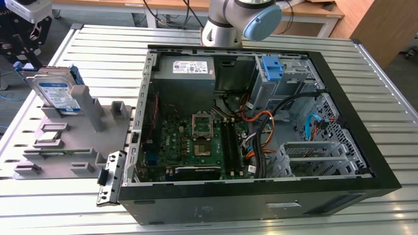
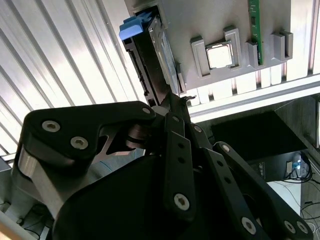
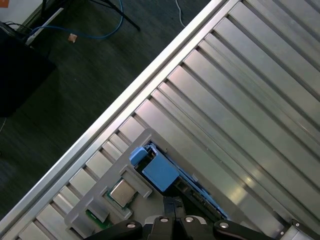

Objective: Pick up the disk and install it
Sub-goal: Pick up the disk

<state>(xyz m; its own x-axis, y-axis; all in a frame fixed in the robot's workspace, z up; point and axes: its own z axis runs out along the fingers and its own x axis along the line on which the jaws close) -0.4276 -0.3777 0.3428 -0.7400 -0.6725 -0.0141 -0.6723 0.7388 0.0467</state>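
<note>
The gripper [image 1: 27, 61] hangs directly over the disk [image 1: 56, 93], its tip right at the disk's upper end. Whether it has closed on that end cannot be told, and no lift shows. The disk stands on edge in a slot of the grey holder [image 1: 72, 147], well away from the open computer case [image 1: 365, 147]. Its long axis runs nearly upright, straight away from the gripper's tip, leaning slightly. Its label faces sideways, and in the second wrist view it appears edge-on.
</note>
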